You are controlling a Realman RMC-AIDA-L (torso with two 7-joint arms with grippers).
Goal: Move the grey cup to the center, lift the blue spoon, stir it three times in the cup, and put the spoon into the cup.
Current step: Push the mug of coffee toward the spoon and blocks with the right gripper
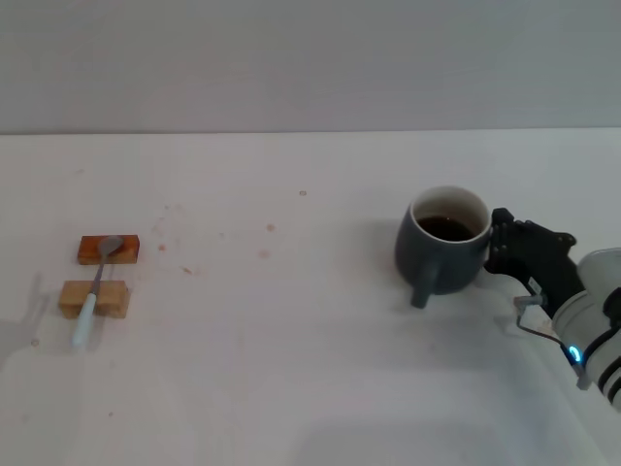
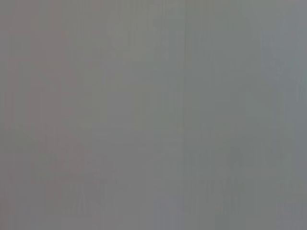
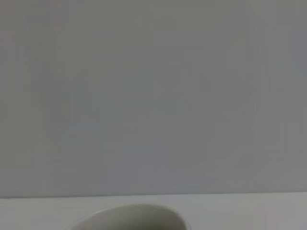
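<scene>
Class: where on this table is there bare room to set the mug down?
Bare tabletop spans from the pale-blue-handled spoon on two wooden blocks to the dark grey ceramic mug. It is crowded on the mug's right, where the right gripper sits.

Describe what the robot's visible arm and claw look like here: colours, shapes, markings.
Only the right arm shows: a matte black, angular right claw, a thin silver metal bracket behind it, then a rounded glossy white wrist housing with a small lit blue spot and dark bands. The left arm is out of view.
</scene>
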